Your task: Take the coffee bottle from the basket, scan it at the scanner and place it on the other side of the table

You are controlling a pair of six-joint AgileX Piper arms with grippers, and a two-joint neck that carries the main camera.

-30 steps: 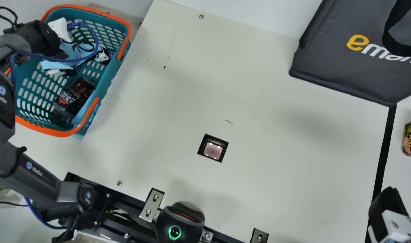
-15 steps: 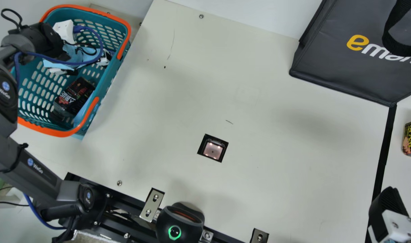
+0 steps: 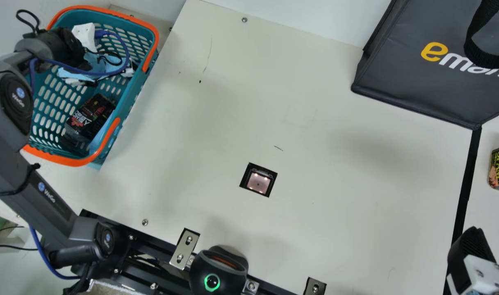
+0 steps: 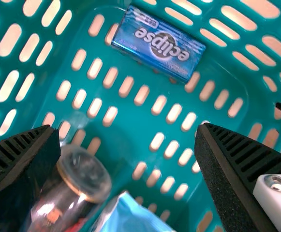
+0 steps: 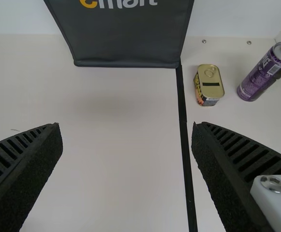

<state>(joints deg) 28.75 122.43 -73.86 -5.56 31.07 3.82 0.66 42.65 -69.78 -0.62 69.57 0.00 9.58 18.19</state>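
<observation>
Left gripper wide over the basket, coffee bottle unheld

I had my left gripper [image 3: 98, 66] over the basket [image 3: 73, 162] at the far left of the table [image 3: 335, 205]. Its fingers were spread wide, with nothing gripped between them. The coffee bottle [image 3: 89, 116] lay slanting in the nearer part of the basket, toward the right wall. In my left wrist view its dark cap was close by one of the fingers, and I could not tell whether they touched. A light blue packet [image 3: 98, 137] was just beside the bottle, along that wall. On the basket's floor, well apart from the bottle, lay a small blue tin [image 4: 158, 44].

The scanner [image 3: 258, 182] sat in its square cutout near the middle of the table, its small lights lit. At the near edge stood a black device [image 3: 218, 272] with a green ring.

My right gripper [image 3: 472, 246] was at the near right, its fingers wide apart and holding nothing. A strip of black tape [image 3: 464, 192] ran there from the dark bag [image 3: 409, 61] at the far right toward the near side. Right of the tape stood a meat can [image 3: 498, 168], and farther right was a purple drink can [image 5: 266, 72], tilted in my right wrist view.
</observation>
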